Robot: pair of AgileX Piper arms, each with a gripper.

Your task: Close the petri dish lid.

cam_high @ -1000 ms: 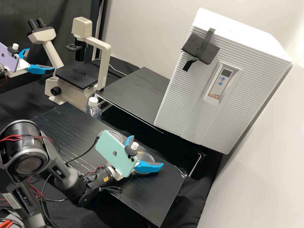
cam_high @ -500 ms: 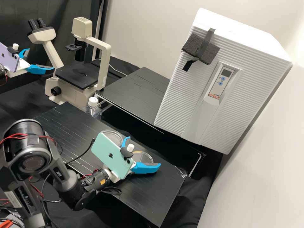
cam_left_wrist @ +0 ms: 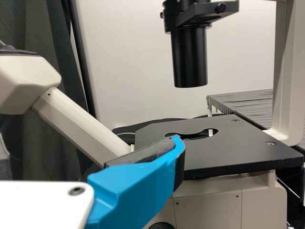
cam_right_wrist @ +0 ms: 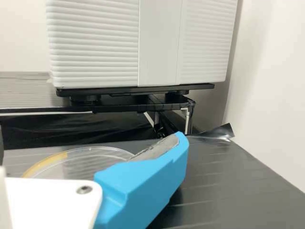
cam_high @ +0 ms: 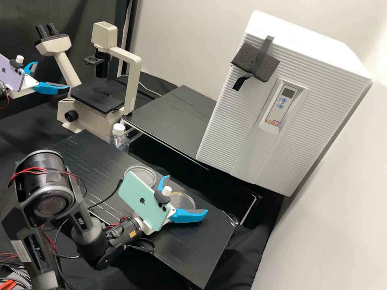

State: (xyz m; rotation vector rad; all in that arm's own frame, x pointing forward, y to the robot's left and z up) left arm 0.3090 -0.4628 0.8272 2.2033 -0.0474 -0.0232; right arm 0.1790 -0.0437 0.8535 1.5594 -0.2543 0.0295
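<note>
Right pincer [cam_high: 188, 193] shifted, two clear round dish pieces [cam_high: 141, 170], one microscope [cam_high: 104, 35]

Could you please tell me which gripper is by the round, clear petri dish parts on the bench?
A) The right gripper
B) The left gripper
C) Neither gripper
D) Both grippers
A: the right gripper is right by the clear petri dish parts, while the left gripper is over by the microscope.
</note>
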